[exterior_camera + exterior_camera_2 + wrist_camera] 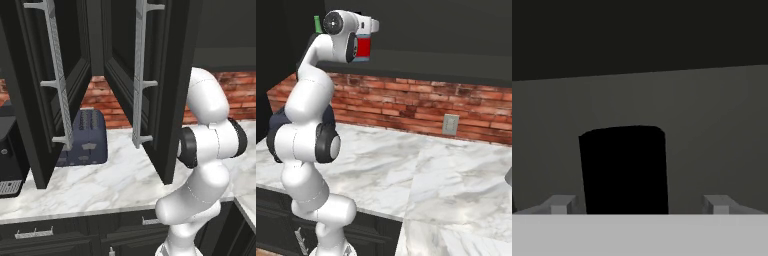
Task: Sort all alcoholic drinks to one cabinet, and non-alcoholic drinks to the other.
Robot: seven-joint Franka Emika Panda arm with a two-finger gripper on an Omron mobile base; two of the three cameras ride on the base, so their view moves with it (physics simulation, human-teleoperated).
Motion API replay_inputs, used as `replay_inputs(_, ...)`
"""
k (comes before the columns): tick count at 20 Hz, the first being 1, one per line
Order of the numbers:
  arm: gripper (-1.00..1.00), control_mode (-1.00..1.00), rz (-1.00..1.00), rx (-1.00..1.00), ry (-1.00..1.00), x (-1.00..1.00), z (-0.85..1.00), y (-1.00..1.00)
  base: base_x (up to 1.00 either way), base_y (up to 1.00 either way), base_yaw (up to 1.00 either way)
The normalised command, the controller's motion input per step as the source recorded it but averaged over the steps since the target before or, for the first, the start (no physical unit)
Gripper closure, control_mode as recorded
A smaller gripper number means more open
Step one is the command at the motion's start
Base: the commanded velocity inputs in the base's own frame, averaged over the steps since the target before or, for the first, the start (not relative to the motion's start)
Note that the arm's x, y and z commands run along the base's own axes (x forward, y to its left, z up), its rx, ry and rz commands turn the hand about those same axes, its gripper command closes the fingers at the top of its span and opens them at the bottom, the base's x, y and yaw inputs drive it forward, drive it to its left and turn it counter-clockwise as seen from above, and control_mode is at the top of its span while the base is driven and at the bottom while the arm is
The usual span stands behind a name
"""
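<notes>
One flat blue flask (363, 47) stands on the cabinet shelf between my wide-open jaws, its black cap (624, 170) dead ahead; I judge it rigid, slick, fairly light, best pinched across its flat faces.

arm (205, 150): glossy white, rounded tube-like links
joints: dark grey-black rings and round caps between the white links
wrist (348, 30): white housing with a dark round end disc
fingertips (560, 204): small, grey, blocky
markings: none legible
</notes>
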Motion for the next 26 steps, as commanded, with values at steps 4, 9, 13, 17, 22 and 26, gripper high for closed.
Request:
replay_inputs(4,-1.0,-1.0,0.0,0.0,0.0,-0.42,0.2,0.0,0.0,0.0,0.0)
replay_inputs(9,-1.0,-1.0,0.0,0.0,0.0,-0.59,0.08,0.0,0.0,0.0,0.0)
replay_inputs(13,-1.0,-1.0,0.0,0.0,0.0,-0.76,0.0,0.0,0.0,0.0,0.0)
replay_inputs(17,-1.0,-1.0,0.0,0.03,0.0,-1.0,0.0,0.0,0.0,0.0,0.0)
replay_inputs(22,-1.0,-1.0,0.0,0.04,0.07,-1.0,0.0,0.0,0.0,0.0,0.0)
replay_inputs(26,-1.0,-1.0,-0.04,0.04,0.31,-1.0,0.0,0.0,0.0,0.0,0.0)
